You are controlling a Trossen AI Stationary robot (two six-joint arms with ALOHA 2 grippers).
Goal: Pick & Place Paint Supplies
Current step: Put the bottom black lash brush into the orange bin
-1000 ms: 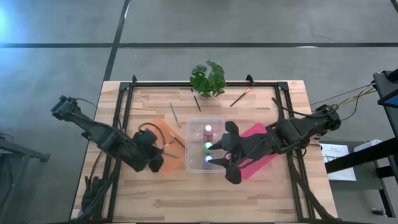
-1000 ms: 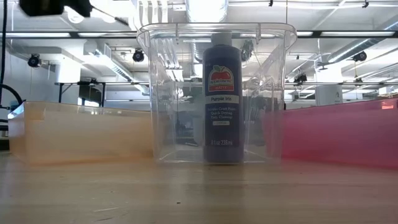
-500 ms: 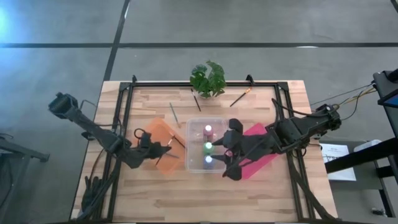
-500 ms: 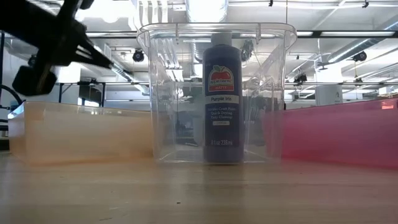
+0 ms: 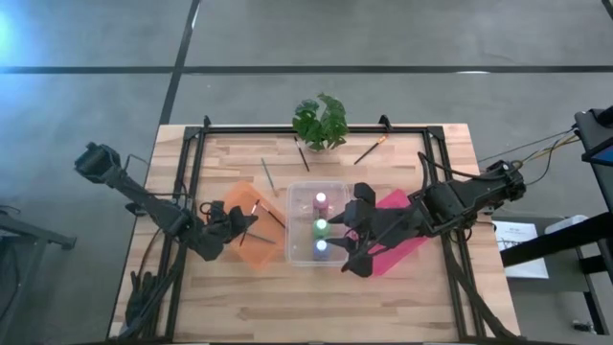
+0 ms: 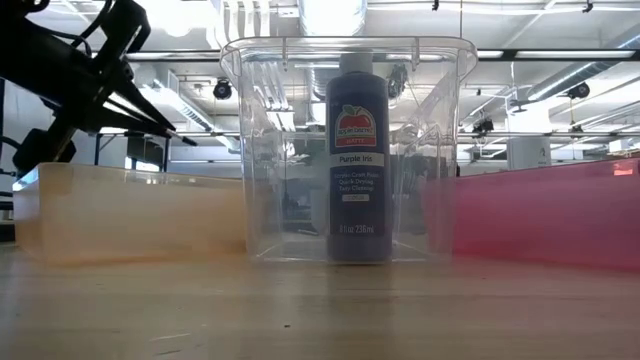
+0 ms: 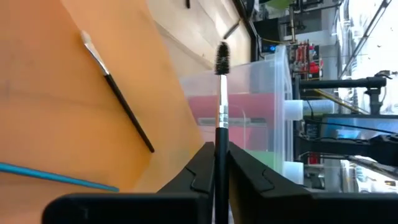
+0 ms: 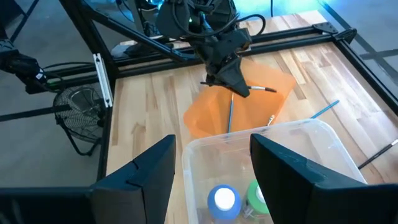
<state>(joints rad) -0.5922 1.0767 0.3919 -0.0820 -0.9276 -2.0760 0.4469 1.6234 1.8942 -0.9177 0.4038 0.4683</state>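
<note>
My left gripper (image 7: 221,163) pinched a black-bristled paintbrush (image 7: 221,102) above the orange bin (image 5: 251,226); my right gripper (image 8: 211,163) hung open over the clear bin (image 5: 299,251) holding three paint bottles (image 5: 320,226)

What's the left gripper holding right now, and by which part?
The left gripper holds a paintbrush by its handle, bristles pointing away. The right gripper holds nothing.

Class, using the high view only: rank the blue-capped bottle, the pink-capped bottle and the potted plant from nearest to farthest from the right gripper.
Measured from the right gripper, at the clear bin's right side:
1. Blue-capped bottle, in the bin's front end, right beside the gripper.
2. Pink-capped bottle, in the bin's far end.
3. Potted plant, at the table's far edge, well beyond the bin.
</note>
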